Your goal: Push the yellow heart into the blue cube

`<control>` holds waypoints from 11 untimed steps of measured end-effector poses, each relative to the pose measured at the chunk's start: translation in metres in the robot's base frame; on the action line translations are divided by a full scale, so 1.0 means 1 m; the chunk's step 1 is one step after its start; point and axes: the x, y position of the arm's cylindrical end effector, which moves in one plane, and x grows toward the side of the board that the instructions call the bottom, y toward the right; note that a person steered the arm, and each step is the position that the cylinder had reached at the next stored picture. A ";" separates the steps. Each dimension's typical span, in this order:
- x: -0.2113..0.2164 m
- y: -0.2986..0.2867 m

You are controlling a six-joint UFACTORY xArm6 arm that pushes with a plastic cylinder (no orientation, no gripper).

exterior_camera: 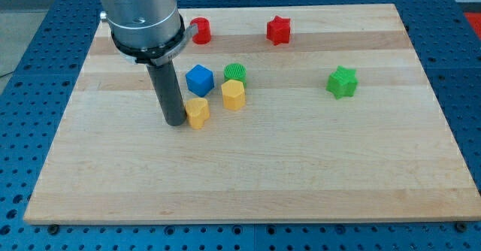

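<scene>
The yellow heart (198, 112) lies on the wooden board (248, 168), left of centre. The blue cube (199, 80) sits just above it toward the view's top, with a small gap between them. My tip (176, 121) rests on the board right at the heart's left side, touching or nearly touching it. The rod rises from there to the arm's grey wrist (141, 14) at the view's top left.
A yellow hexagonal block (234, 95) stands right of the heart, with a green round block (235, 73) just above it, next to the cube. A red block (201, 30), a red star (278, 30) and a green star (342, 82) lie further off.
</scene>
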 end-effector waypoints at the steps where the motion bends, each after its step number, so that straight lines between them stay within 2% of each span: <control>1: 0.039 -0.005; 2: 0.048 0.003; 4: -0.019 0.010; 6: 0.018 0.008; 10: -0.024 0.046; 11: 0.019 0.010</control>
